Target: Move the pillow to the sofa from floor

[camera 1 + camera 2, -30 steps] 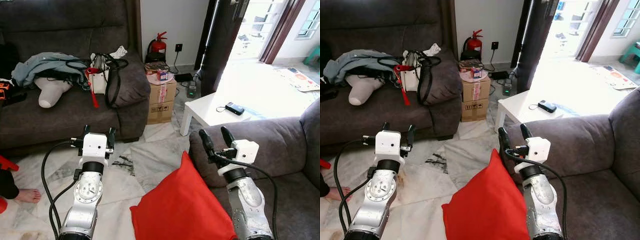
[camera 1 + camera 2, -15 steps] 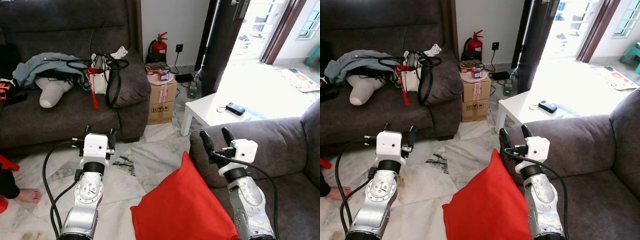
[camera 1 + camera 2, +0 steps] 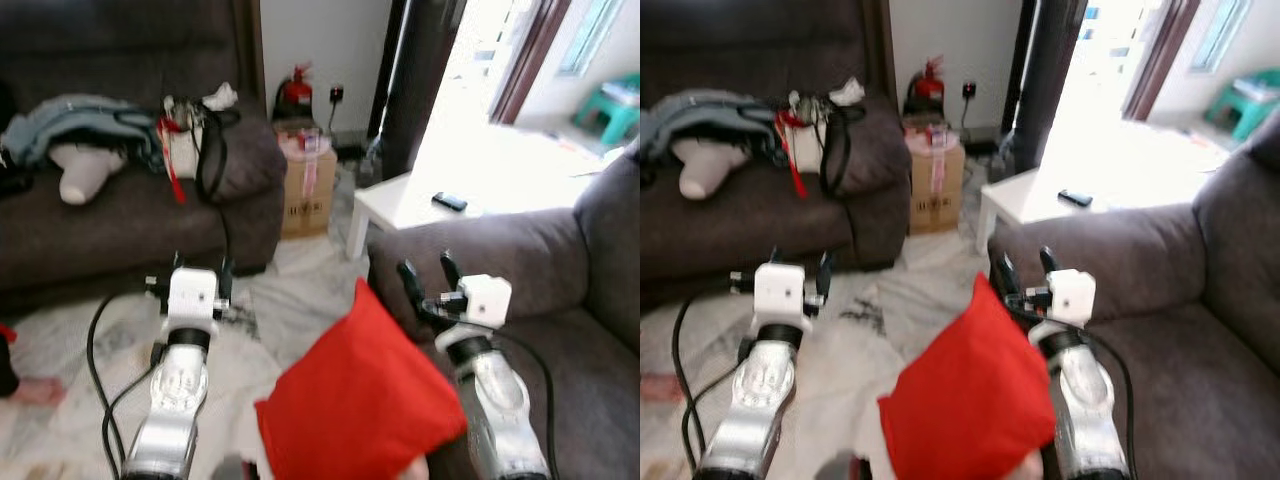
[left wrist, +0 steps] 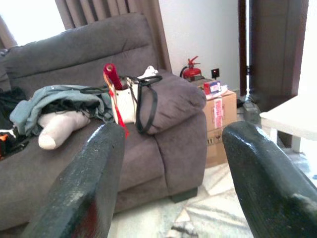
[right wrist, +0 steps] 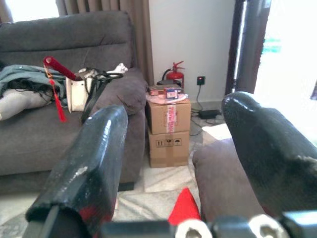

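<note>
Jaws of both grippers apart, plump red fabric pillow (image 3: 360, 400) beside grey upholstered sofa (image 3: 540, 260).

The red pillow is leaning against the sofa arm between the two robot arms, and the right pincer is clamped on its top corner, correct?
Not quite. The red pillow does sit between the arms against the sofa arm, but the right pincer is not clamped on it: in the left eye view its fingers stand open just above the pillow's top corner, holding nothing. The right wrist view shows the gap too.
</note>
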Controlling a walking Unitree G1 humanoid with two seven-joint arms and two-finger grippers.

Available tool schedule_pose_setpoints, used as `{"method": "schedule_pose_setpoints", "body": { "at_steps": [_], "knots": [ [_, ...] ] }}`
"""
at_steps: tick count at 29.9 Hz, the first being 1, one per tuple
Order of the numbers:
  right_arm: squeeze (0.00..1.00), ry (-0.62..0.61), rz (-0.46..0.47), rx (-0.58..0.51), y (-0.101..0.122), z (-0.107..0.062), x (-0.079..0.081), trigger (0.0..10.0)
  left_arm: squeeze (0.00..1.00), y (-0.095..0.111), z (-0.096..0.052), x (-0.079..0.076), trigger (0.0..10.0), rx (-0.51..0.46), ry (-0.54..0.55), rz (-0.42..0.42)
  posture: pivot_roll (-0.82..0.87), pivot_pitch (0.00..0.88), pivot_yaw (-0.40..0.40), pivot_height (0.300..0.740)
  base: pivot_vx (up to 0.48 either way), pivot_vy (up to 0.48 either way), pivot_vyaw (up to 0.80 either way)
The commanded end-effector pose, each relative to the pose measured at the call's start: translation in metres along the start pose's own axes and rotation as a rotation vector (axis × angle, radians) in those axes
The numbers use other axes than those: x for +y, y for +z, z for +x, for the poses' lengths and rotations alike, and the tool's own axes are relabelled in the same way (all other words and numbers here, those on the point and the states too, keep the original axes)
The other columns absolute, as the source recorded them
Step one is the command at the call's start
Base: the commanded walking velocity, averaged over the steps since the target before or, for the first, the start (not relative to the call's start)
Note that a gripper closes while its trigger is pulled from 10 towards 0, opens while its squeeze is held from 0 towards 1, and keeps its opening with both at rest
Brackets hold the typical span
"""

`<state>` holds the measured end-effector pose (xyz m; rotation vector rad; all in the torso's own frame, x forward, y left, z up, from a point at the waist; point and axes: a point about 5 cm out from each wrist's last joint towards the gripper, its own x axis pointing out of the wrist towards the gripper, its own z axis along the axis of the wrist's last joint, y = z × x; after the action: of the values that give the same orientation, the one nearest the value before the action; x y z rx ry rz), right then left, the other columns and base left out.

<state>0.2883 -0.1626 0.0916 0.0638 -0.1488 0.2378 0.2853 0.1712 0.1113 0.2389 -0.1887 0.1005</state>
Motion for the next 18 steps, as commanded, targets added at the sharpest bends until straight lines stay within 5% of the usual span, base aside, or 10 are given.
{"method": "schedule_pose_setpoints", "body": {
  "at_steps": [1,18],
  "knots": [
    [0.00,-0.007,-0.006,0.001,0.0015,-0.0008,-0.0024,10.0,0.00,0.0049,0.0011,-0.0030,10.0,-0.015,-0.013,-0.014,-0.04,0.000,-0.053,0.631,0.000,0.000,0.00],
    [0.00,-0.014,-0.004,0.015,-0.0002,-0.0001,-0.0025,10.0,0.00,0.0025,-0.0008,-0.0045,10.0,0.004,-0.024,-0.023,-0.04,0.000,-0.056,0.631,0.000,0.000,0.00]
  ]
}}
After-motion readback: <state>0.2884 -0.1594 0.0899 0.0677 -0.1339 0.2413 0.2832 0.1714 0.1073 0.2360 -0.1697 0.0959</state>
